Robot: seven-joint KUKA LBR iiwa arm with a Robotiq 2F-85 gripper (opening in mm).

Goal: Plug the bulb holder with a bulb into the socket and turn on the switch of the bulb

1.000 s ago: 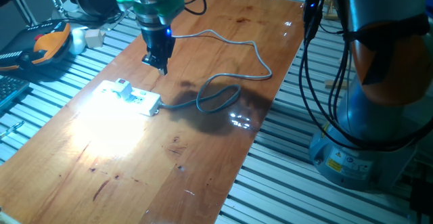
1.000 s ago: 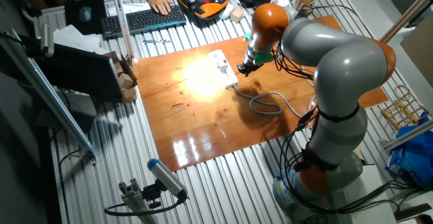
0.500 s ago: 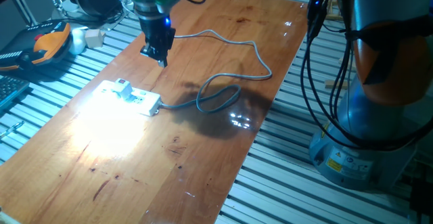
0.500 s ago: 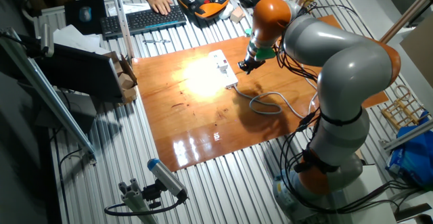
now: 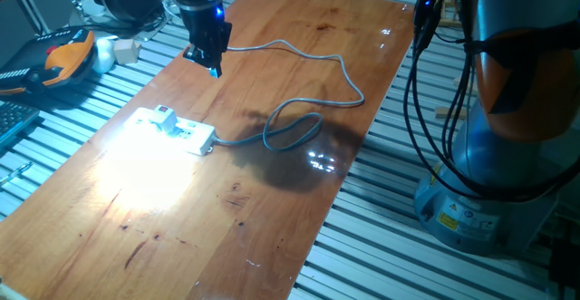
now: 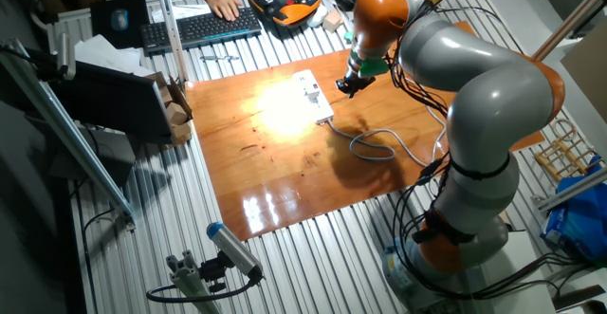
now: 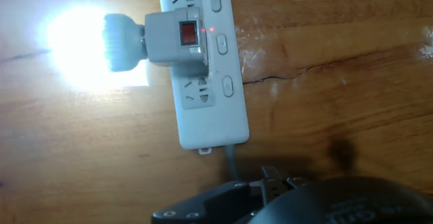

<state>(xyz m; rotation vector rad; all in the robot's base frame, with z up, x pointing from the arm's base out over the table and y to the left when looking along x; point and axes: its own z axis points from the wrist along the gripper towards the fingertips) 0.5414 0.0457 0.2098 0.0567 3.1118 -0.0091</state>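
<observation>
The bulb holder (image 7: 177, 38) is a small white box with a red switch, plugged into the socket (image 7: 210, 109), a long white power strip on the wooden table. Its round bulb (image 7: 122, 42) is lit and throws a bright glare on the wood. In the fixed views the holder (image 5: 165, 117) sits on the strip (image 5: 188, 134) at the table's left, and the strip also shows in the other fixed view (image 6: 313, 94). My gripper (image 5: 210, 64) hangs above the table, beyond the strip and apart from it, fingers together and empty. It also shows in the other fixed view (image 6: 343, 90).
The strip's grey cable (image 5: 308, 55) loops across the middle of the table. An orange teach pendant (image 5: 68, 55) lies off the table's left edge. A keyboard (image 6: 204, 25) with a person's hand (image 6: 226, 6) on it sits behind the table. The arm's base (image 5: 489, 155) stands at the right.
My gripper has risen. The bulb stays lit and the holder stays plugged in.
</observation>
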